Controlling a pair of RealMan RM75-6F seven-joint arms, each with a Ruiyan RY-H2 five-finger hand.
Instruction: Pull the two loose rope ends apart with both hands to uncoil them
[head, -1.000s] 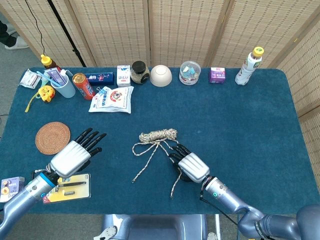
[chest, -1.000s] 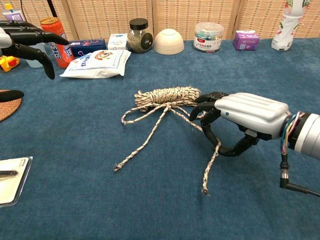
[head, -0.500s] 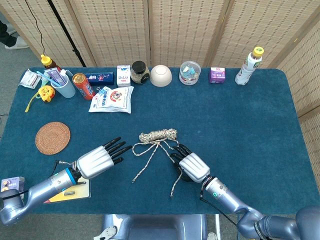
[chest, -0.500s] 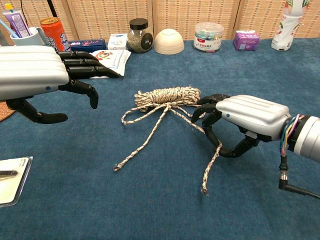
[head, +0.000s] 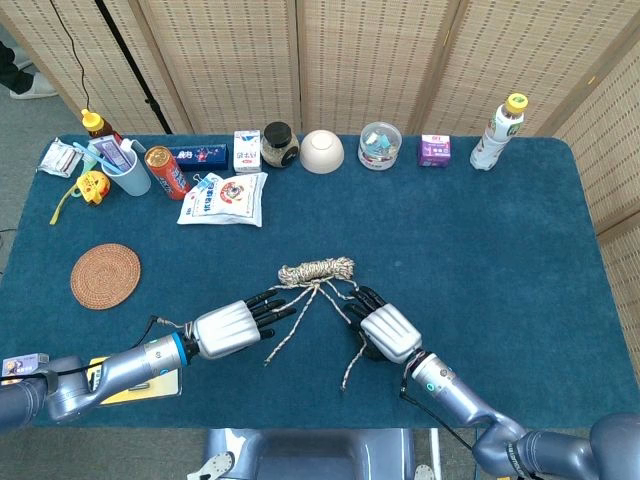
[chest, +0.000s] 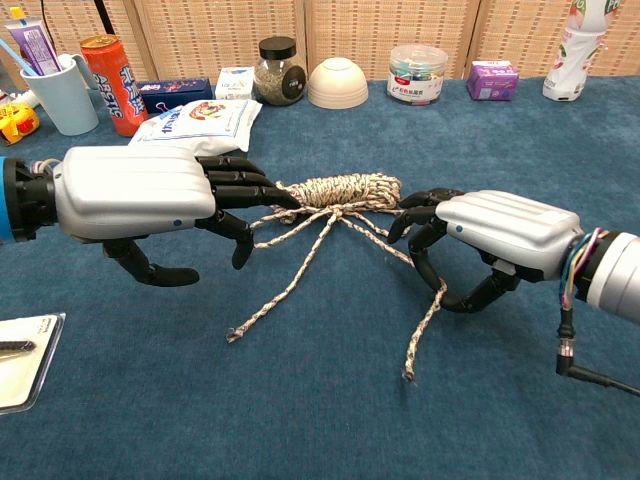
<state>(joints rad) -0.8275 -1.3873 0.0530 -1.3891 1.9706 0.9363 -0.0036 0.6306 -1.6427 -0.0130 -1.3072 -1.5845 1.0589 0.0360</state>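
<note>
Your left hand (chest: 150, 200) has swung in from the coaster side and now hovers beside the rope (head: 315, 270), fingers spread and reaching at the left loop, holding nothing. Your right hand (chest: 480, 235) has barely shifted; its fingers curl around the right loose end (chest: 425, 320) partway down that strand, and it appears to have the strand pinched, though the contact itself is partly hidden.

The rope lies mid-surface (head: 480, 250), a short coil with a bow-like tie below it and two tails trailing toward you. The left tail (chest: 275, 300) runs down under your left fingertips and lies free.

To do this well, lower the left hand onto that free tail rather than the loop beside it: pulling a loop would likely tighten the tie. Take it close to the knot, close thumb against finger, and confirm the strand lifts with you. Then draw both hands outward and low along the surface, at an even pace, so the coil stays put instead of dragging after one hand.
</note>
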